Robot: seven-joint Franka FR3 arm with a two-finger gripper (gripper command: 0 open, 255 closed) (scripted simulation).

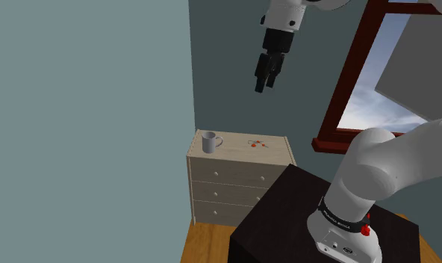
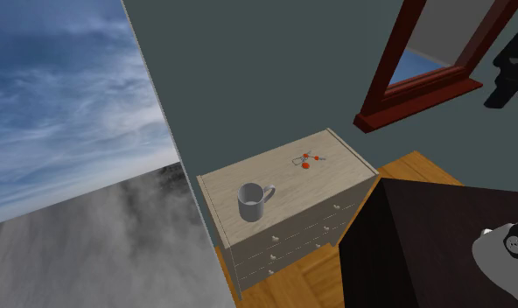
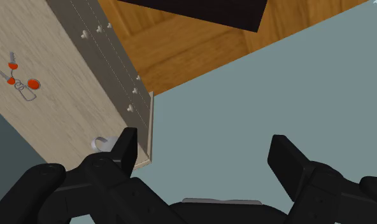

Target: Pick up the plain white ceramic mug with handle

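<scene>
A white mug (image 1: 210, 142) with a handle stands upright on the pale wooden top of a dresser (image 1: 266, 155), near the end by the grey wall. The second exterior view has the mug (image 2: 253, 203) at the front of the dresser top (image 2: 327, 184), handle towards the stand. My black gripper (image 1: 263, 84) hangs high in the air above the dresser, well apart from the mug, and it also shows in the second exterior view (image 2: 504, 80). In the wrist view the gripper (image 3: 206, 153) is open with nothing between its fingers. A small curved part of the mug (image 3: 101, 143) peeks out beside one finger (image 3: 127, 147).
A bunch of keys with red tags (image 1: 255, 143) (image 2: 307, 160) (image 3: 18, 79) lies on the dresser's other half. A grey wall (image 1: 85, 112) flanks the dresser. The dark stand (image 1: 302, 209) sits close to it on a wooden floor (image 3: 181, 51). A red window frame (image 1: 345, 90) rises behind.
</scene>
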